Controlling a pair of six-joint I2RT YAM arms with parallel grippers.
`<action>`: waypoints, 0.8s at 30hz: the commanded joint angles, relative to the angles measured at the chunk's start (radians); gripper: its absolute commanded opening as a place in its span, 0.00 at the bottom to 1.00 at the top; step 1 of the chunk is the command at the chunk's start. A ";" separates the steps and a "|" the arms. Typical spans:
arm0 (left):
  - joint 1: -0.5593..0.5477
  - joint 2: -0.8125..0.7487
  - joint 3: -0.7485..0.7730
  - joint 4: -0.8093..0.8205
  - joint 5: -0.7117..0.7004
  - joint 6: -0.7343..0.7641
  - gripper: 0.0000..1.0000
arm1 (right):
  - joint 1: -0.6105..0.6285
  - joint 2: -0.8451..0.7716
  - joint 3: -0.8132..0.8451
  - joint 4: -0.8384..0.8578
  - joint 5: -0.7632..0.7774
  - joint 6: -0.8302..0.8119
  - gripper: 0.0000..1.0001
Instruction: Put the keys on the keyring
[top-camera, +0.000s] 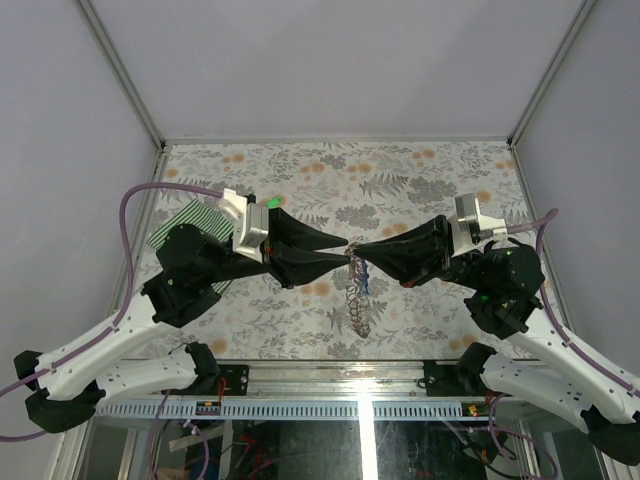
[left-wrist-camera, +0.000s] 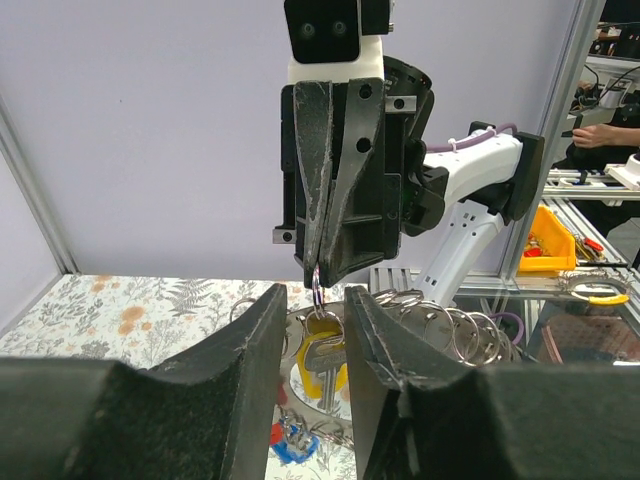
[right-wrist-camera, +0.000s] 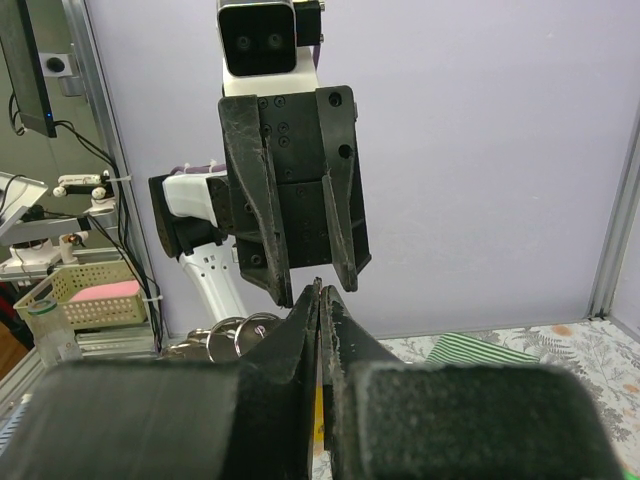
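- the left pincer (left-wrist-camera: 314, 300) stands narrowly apart; its two black fingers leave a gap and straddle the tip of the right pincer (left-wrist-camera: 320, 275).
- the right pincer is fully closed, and it pinches the top of the keyring (top-camera: 358, 300), a thin grey metal chain of small rings.
- in the top view both pincers meet tip to tip above the middle of the floral-patterned table (top-camera: 420, 180).
- the keyring hangs from this meeting point as a long strand toward the near edge; i cannot tell if its lower end touches the table.
- a small metal key with a yellow plastic head (left-wrist-camera: 316, 380) hangs under the right pincer, in the gap of the left fingers; i cannot tell if the fingers touch it.
- lower in this gap a blue plastic key head (left-wrist-camera: 290, 447) and a red one (left-wrist-camera: 275, 432) show, very small.
- a green-and-white striped cloth (top-camera: 185, 225) lies on the left side of the table, partly under the left arm, well apart from the keyring.
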 joint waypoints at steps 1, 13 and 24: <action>-0.007 0.010 0.000 0.073 0.020 -0.016 0.31 | -0.001 -0.024 0.033 0.085 0.006 -0.003 0.00; -0.006 0.035 0.004 0.063 0.044 -0.020 0.01 | 0.001 -0.032 0.026 0.080 0.013 -0.008 0.00; -0.006 0.114 0.280 -0.495 0.072 0.211 0.00 | 0.001 -0.035 0.202 -0.400 -0.070 -0.275 0.28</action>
